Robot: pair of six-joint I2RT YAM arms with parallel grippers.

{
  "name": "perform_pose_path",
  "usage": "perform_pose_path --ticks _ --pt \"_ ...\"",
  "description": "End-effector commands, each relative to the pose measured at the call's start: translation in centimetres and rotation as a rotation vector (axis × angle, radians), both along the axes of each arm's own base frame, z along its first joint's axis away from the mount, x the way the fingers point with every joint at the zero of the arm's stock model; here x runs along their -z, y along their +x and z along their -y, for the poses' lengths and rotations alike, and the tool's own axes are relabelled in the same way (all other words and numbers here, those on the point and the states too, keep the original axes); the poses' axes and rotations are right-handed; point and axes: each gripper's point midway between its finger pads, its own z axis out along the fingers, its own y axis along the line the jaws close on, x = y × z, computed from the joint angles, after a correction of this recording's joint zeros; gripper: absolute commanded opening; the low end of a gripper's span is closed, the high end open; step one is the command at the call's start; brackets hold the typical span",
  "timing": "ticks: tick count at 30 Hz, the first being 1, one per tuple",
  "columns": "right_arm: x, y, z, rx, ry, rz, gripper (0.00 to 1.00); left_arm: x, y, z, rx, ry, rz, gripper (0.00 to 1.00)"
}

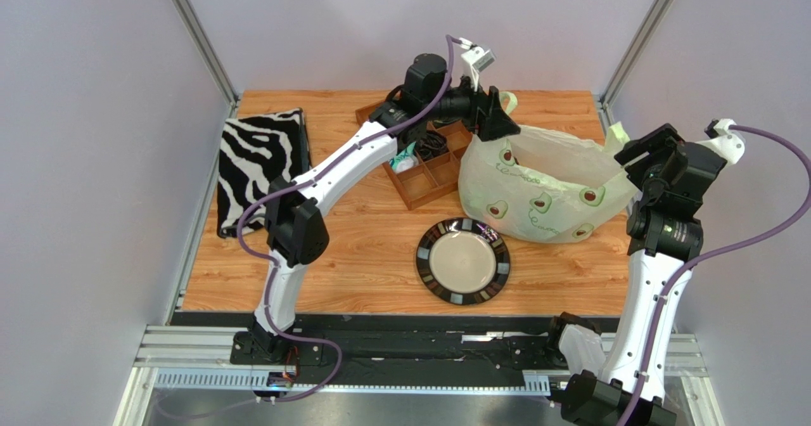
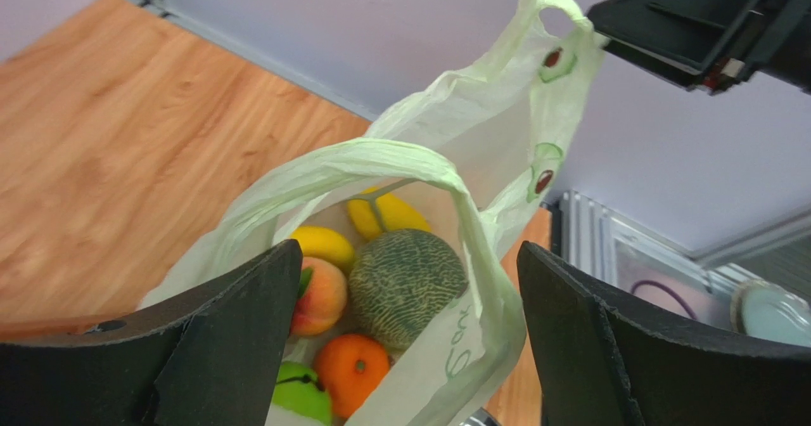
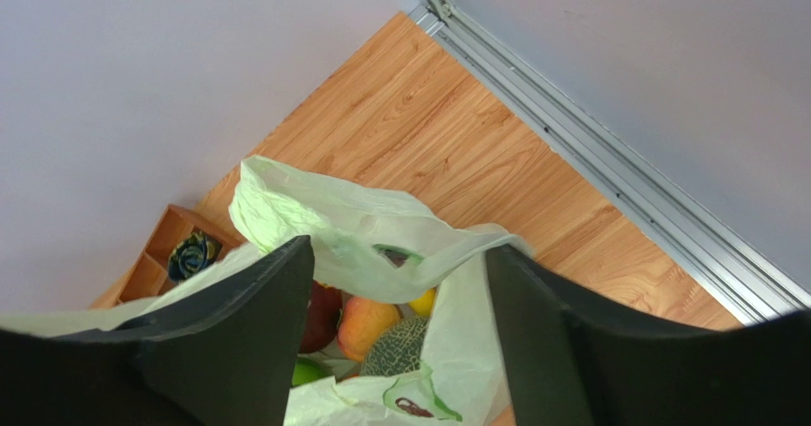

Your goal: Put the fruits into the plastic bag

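The pale green plastic bag [image 1: 533, 174] with avocado prints stands at the back right of the table, its mouth open. In the left wrist view the bag [image 2: 495, 131] holds the netted melon [image 2: 407, 274], peach [image 2: 321, 296], orange [image 2: 351, 369], yellow oblong fruit [image 2: 324, 245], banana [image 2: 385, 212] and green ball [image 2: 303, 393]. The right wrist view shows the dark red apple [image 3: 322, 314], peach [image 3: 366, 323] and melon [image 3: 395, 348] inside. My left gripper [image 1: 495, 112] is open above the bag's left rim. My right gripper [image 1: 633, 155] is open over the bag's right side.
A round dark-rimmed plate [image 1: 463, 261] lies in front of the bag. A wooden compartment tray [image 1: 428, 164] with cloth rolls [image 3: 193, 253] sits left of the bag. A zebra-striped fabric box [image 1: 259, 164] stands at the far left. Frame posts stand at the back corners.
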Motion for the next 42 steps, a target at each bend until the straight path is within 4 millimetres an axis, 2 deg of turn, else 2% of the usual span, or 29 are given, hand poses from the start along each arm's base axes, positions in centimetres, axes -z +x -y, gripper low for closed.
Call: perform_pose_path --ticks 1,2,4,5,7,8,9,10,11,12,13,15,16,18,19,20,21,22,23,24,28,29,32,35,42 --pt "-3.0 -0.5 -1.6 -0.087 -0.035 0.053 0.76 -8.4 0.3 -5.0 -0.228 -0.039 0.227 0.93" --pt "-3.0 -0.6 -1.8 -0.099 -0.034 0.044 0.78 -9.8 0.0 -6.0 -0.258 -0.047 0.252 0.93" --pt "-3.9 -0.8 -2.2 -0.115 -0.042 0.056 0.8 -10.0 0.7 -7.5 -0.327 -0.026 0.261 0.94" --pt "-4.1 -1.0 -2.3 -0.118 -0.045 0.056 0.81 -11.0 0.3 -8.5 -0.346 -0.034 0.267 0.94" --pt "-5.2 -1.3 -3.2 -0.157 -0.057 0.089 0.82 -10.5 0.9 -10.2 -0.413 -0.009 0.236 0.94" --pt "-5.9 -1.4 -3.7 -0.183 -0.066 0.11 0.83 -11.5 0.4 -11.4 -0.442 -0.02 0.239 0.95" --pt "-6.6 -1.6 -5.1 -0.251 -0.069 0.139 0.83 -10.3 0.9 -12.4 -0.492 0.006 0.215 0.95" --pt "-7.1 -1.5 -6.1 -0.298 -0.074 0.164 0.83 -10.2 1.1 -13.4 -0.531 0.008 0.2 0.95" --pt "-7.5 -1.6 -7.0 -0.335 -0.078 0.178 0.83 -11.6 0.2 -15.2 -0.571 -0.012 0.21 0.95" --pt "-7.8 -1.7 -7.8 -0.374 -0.093 0.183 0.83 -9.8 0.7 -16.5 -0.64 0.025 0.182 0.95" --pt "-7.7 -1.6 -9.4 -0.433 -0.096 0.179 0.83 -9.0 0.6 -17.9 -0.678 0.057 0.16 0.96" --pt "-7.3 -1.6 -10.6 -0.475 -0.128 0.135 0.83 -8.4 -0.6 -20.9 -0.738 0.098 0.126 0.96" --pt "-6.5 -1.7 -12.5 -0.542 -0.129 0.107 0.83 -7.2 -0.8 -22.6 -0.768 0.133 0.083 0.96" --pt "-5.3 -1.7 -13.4 -0.554 -0.154 0.074 0.83 -6.1 -3.0 -25.2 -0.786 0.139 0.06 0.97" --pt "-5.0 -2.2 -15.2 -0.617 -0.162 0.082 0.84 -5.6 -3.4 -26.4 -0.805 0.14 0.054 0.98" --pt "-4.6 -2.3 -15.6 -0.62 -0.162 0.079 0.83 -5.1 -5.0 -27.8 -0.813 0.137 0.055 0.98" --pt "-3.0 -2.3 -16.0 -0.637 -0.156 0.051 0.83 -4.9 -5.7 -28.6 -0.822 0.138 0.052 0.98" --pt "-2.6 -2.6 -16.8 -0.663 -0.155 0.054 0.83 -4.2 -6.5 -29.4 -0.831 0.159 0.043 0.98" --pt "-2.3 -3.0 -16.8 -0.657 -0.162 0.054 0.83 -4.3 -7.8 -30.5 -0.842 0.157 0.054 0.98" --pt "-1.0 -3.2 -16.8 -0.658 -0.161 0.031 0.83 -4.3 -8.4 -31.0 -0.849 0.161 0.059 0.98" --pt "0.1 -5.1 -15.9 -0.623 -0.185 0.041 0.84 -3.7 -11.1 -32.8 -0.844 0.198 0.066 0.99" --pt "-0.3 -5.9 -15.4 -0.604 -0.2 0.068 0.84 -3.8 -11.1 -33.7 -0.886 0.209 0.077 0.99" --pt "0.4 -6.7 -14.7 -0.577 -0.214 0.062 0.85 -2.5 -11.2 -35.3 -0.945 0.268 0.092 0.99" --pt "0.6 -7.1 -14.4 -0.563 -0.223 0.059 0.86 -1.5 -11.1 -35.7 -0.96 0.278 0.112 0.99" --pt "1.2 -7.0 -13.7 -0.526 -0.235 0.053 0.86 -1.6 -11.5 -35.5 -0.937 0.254 0.14 0.99"
